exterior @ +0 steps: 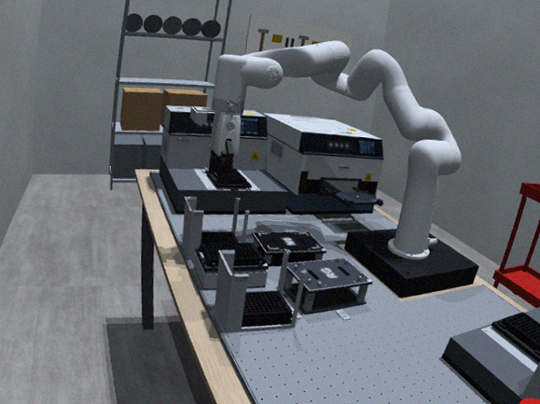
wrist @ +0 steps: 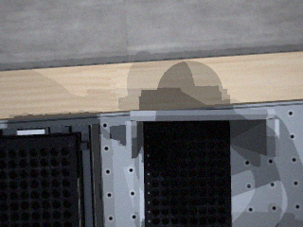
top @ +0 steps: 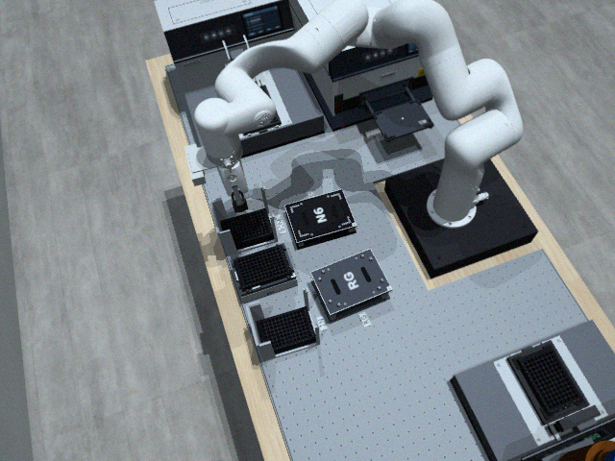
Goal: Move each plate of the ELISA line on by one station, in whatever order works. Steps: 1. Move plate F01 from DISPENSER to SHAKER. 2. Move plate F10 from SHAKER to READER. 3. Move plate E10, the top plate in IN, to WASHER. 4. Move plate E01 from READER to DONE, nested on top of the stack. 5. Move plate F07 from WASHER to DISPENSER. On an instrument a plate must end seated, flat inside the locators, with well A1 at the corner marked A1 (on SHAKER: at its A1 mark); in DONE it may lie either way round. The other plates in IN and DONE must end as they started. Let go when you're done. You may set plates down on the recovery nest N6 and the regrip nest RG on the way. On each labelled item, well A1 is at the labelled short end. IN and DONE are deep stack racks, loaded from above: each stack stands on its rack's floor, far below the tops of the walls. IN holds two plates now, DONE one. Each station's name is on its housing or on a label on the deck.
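Note:
My gripper (top: 238, 202) is open and empty. It hangs over the far deep rack (top: 245, 226) at the table's left edge, above the tops of the walls, and also shows in the exterior view (exterior: 223, 163). A black well plate (top: 247, 229) lies inside that rack; in the wrist view it is straight below me (wrist: 187, 172). Beside it a second plate (top: 262, 268) sits on a low station and shows at the wrist view's left (wrist: 40, 182). A third plate (top: 286, 329) lies in the near rack. Another plate (top: 548, 381) sits on the instrument at the bottom right. The plate labels are too small to read.
Nest N6 (top: 320, 215) and nest RG (top: 352, 282) stand empty right of the racks. Two large instruments stand at the back; the right one's tray (top: 402, 119) is extended and looks bare. The arm's base (top: 455, 210) is on a black block. Rack walls (exterior: 192, 217) rise tall.

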Controlling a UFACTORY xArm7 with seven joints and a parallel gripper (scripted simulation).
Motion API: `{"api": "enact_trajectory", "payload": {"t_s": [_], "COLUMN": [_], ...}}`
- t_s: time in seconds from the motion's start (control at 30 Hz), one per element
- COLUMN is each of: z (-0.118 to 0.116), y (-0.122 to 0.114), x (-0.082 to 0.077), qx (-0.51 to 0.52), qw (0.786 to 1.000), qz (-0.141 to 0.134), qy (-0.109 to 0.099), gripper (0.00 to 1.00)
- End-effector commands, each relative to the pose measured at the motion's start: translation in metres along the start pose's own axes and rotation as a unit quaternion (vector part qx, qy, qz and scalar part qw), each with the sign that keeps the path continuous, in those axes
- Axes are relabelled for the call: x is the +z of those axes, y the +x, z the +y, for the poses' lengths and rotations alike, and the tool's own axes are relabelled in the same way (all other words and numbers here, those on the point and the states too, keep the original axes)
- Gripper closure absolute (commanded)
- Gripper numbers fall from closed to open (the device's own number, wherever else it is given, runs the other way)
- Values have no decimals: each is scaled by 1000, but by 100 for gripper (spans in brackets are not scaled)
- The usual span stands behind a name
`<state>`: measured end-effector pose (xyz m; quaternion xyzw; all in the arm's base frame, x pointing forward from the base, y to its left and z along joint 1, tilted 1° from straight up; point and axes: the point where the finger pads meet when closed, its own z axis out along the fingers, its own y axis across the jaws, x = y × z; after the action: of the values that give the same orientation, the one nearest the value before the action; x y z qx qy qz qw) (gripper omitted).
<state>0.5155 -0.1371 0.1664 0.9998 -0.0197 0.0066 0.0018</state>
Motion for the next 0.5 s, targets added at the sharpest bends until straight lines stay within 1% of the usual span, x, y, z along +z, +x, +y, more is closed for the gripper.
{"api": "enact_trajectory", "payload": {"t_s": [0.0,0.13,0.37,0.47], "z": [0,0,0,0], "y": [1,1,1,1], "x": [-8,-11,-20,-21], "qx": [0,0,0,0], "qw": [1000,1000,1000,1000], "qz": [2,2,2,2], "qy": [0,0,0,0], "gripper": [0,0,0,0]}}
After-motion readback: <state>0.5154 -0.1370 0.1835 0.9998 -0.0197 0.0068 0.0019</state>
